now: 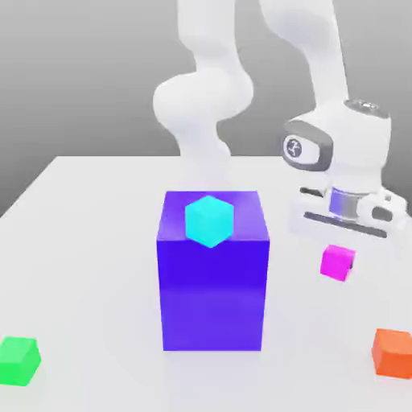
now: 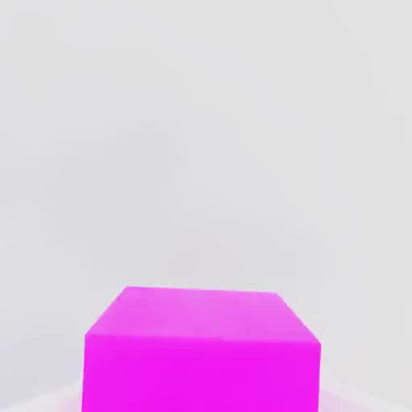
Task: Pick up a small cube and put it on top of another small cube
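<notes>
**Tool low over magenta cube**

Bent white arm, wrist pointing straight down, tool (image 1: 344, 233) hanging directly above the small cube (image 1: 336, 262) at the exterior view's right. Finger state: cannot tell. Matte magenta faces, sharp edges, resting on the pale counter (image 1: 80, 241). Beside it, a tall glossy blue-violet block (image 1: 213, 298) carrying a cyan cube (image 1: 209, 220). Near the front, a green cube (image 1: 18, 360) and an orange cube (image 1: 393, 352).
</notes>
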You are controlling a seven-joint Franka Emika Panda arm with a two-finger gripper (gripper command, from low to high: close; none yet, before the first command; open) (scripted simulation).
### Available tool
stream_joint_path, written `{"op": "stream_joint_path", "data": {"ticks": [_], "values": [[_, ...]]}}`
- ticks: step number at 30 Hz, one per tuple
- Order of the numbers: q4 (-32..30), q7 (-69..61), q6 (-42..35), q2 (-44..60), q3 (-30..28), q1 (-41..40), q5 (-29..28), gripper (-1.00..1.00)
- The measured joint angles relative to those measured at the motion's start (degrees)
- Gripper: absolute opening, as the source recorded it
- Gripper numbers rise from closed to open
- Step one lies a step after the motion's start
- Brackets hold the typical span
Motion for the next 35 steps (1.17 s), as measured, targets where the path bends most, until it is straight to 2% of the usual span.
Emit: {"op": "stream_joint_path", "data": {"ticks": [6, 12, 19, 26, 31, 32, 35], "values": [[12.4, 10.4, -4.1, 8.0, -7.2, -5.1, 2.0, -1.00], [23.3, 19.0, -8.6, 15.3, -15.0, -12.2, 7.0, -1.00], [26.1, 25.9, -13.6, 16.2, -24.1, -22.2, 13.5, -1.00], [26.0, 31.6, -18.1, 14.0, -33.5, -33.6, 21.5, -1.00], [26.3, 26.1, -13.4, 20.6, -27.7, -40.9, 31.4, -1.00], [26.5, 25.2, -12.6, 21.7, -26.7, -41.7, 32.7, 1.00], [26.5, 25.2, -12.6, 21.7, -26.7, -41.7, 32.7, 1.00]]}}
